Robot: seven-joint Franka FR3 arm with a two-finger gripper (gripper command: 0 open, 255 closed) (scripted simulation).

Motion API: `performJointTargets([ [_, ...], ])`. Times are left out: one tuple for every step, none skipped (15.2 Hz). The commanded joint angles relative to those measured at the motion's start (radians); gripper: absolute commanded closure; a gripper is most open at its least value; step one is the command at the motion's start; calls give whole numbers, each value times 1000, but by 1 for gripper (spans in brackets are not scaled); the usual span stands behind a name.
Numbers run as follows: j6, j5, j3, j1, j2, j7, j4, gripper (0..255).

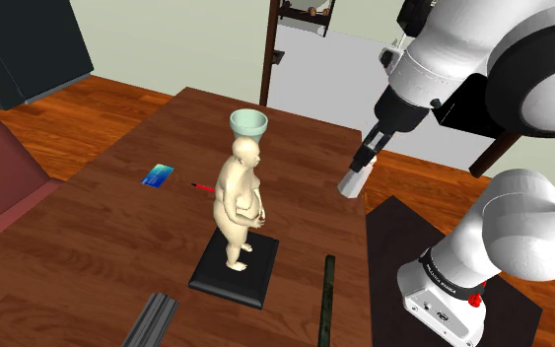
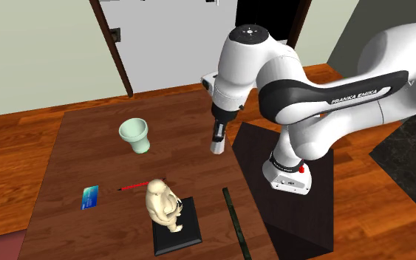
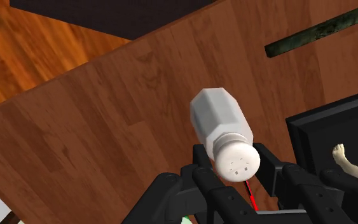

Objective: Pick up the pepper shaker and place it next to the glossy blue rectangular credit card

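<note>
Clasping the white shaker [image 3: 225, 130] by its holed cap, tool [image 3: 234, 168] sits at the surface [image 1: 117, 246] edge nearest the stand [image 2: 302, 221]. Blue card [image 1: 157, 175] lies well apart, beyond the figurine [image 1: 241, 197]. Pale green cup [image 2: 135, 136] stands upright.

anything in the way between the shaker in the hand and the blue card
The hand is shut on the pepper shaker. Toward the blue card, the figurine on its black base stands close to the direct line. A red pen lies on the table just short of the card.
</note>
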Motion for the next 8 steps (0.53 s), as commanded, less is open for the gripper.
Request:
performJointTargets([
  [-28,-6,-6,-5,4,-3,31,255],
  [-40,-9,-9,-6,5,-4,45,255],
  [-53,-11,-11,-8,6,-4,59,255],
  [-65,-13,-14,-9,7,-5,73,255],
  [-78,-16,-16,-11,9,-6,87,255],
  [-90,-18,-19,-12,11,-7,101,255],
  [-102,-20,-21,-14,13,-8,116,255],
  [-104,-20,-21,-14,14,-8,118,255],
])
